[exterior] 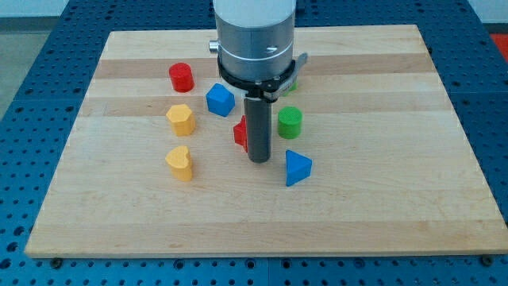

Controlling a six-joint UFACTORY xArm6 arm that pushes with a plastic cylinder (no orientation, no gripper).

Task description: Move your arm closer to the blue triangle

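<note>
The blue triangle point(297, 168) lies on the wooden board point(381, 199), a little right of the board's middle. My tip point(259, 160) rests on the board just left of the blue triangle, a short gap apart. A red block point(240, 133) sits right behind the rod, partly hidden by it. A green cylinder point(290, 122) stands just above the blue triangle, at the rod's right.
A blue cube point(220, 100), a red cylinder point(181, 77), a yellow block point(180, 119) and a yellow heart point(180, 163) lie to the rod's left. A green block point(292, 83) is mostly hidden behind the arm's grey body point(255, 40).
</note>
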